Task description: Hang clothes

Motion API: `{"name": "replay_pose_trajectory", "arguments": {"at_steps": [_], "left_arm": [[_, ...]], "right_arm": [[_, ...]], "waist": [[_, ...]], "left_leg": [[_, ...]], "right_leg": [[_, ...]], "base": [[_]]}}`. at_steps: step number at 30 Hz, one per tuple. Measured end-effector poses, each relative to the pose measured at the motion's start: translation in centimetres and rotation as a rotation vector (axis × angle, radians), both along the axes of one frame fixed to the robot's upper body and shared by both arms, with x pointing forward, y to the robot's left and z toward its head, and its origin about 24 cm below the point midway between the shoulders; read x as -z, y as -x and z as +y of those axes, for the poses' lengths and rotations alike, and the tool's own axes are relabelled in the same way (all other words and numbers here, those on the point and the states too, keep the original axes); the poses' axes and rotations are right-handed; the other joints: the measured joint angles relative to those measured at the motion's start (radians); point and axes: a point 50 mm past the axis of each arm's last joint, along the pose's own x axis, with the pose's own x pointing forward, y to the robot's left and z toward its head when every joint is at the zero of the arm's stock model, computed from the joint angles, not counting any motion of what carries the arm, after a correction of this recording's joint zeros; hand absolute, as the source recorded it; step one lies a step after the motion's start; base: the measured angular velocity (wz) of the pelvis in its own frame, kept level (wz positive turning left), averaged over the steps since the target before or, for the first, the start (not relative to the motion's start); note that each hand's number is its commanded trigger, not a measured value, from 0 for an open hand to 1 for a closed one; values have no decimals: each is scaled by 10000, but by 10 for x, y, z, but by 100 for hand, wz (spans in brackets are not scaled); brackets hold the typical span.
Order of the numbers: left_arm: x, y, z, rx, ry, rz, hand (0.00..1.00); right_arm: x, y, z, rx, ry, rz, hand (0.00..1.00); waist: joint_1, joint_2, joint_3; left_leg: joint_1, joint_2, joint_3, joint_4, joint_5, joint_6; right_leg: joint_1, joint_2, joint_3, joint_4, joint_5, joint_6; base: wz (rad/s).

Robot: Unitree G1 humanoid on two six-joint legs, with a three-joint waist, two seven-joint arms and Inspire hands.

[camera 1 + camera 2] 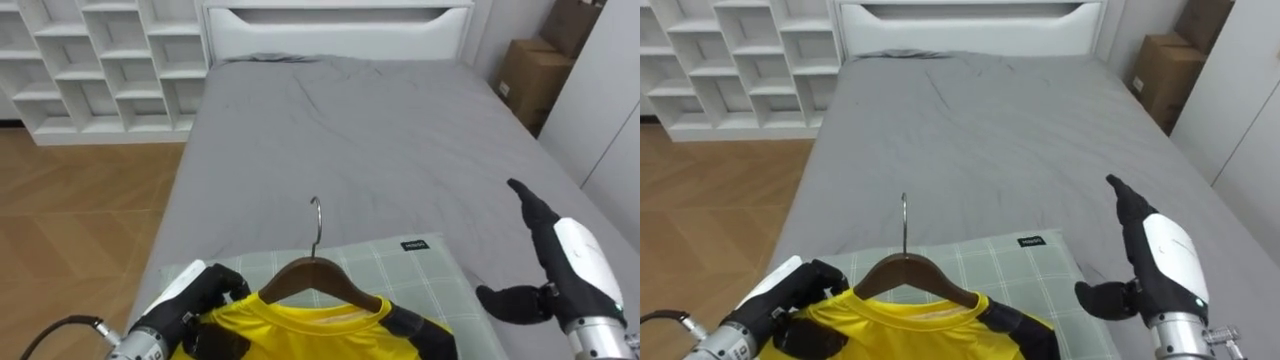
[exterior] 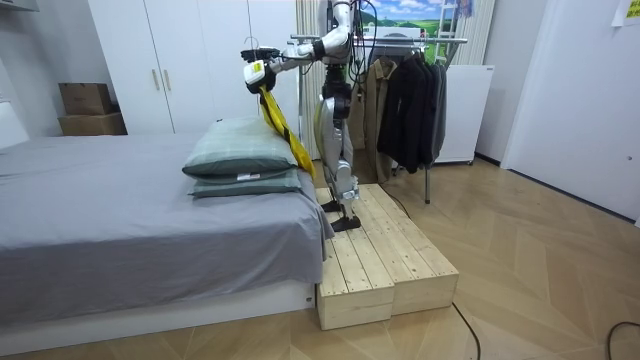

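Left hand [image 1: 205, 300] clamped on yellow shirt [image 1: 300, 325] at its shoulder; shirt hangs on wooden hanger [image 1: 318, 275] above green pillow [image 1: 400, 265]. Right hand [image 1: 572, 262] fingers straight, apart, over grey bed [image 1: 350, 130]. Clothes rack [image 2: 420, 41] stands behind robot.

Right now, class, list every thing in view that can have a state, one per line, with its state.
Yellow shirt: on the wooden hanger, held up in the air.
Wooden hanger: hook upright, hooked on nothing.
Left hand: fingers curled round the shirt's shoulder.
Right hand: fingers straight, holding nothing.
Pillows: stacked on the bed.
Dark coats: hanging on the clothes rack.
Wardrobe doors: closed.
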Motion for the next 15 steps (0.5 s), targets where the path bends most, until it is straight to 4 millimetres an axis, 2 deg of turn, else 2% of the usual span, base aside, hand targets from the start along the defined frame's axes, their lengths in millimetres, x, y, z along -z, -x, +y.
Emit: {"name": "replay_pose_trajectory", "arguments": {"at_steps": [7,15], "left_arm": [[-4,-1,-3,167,-152,-197,100],[-6,-2,-4,261,-186,-257,100]], "right_arm": [[-10,-12,18,-1188,-64,132,0],[-1,-13,35,-2836,-172,1721,0]], "waist": [[181,40,19],[286,69,52]], "left_leg": [[-66,18,-16,-8,0,-1],[-197,13,-154,-35,-3,-1]], "right_leg": [[-62,8,-93,44,9,-11],[-103,-8,-234,-4,10,-8]], "base": [[1],[4]]}}
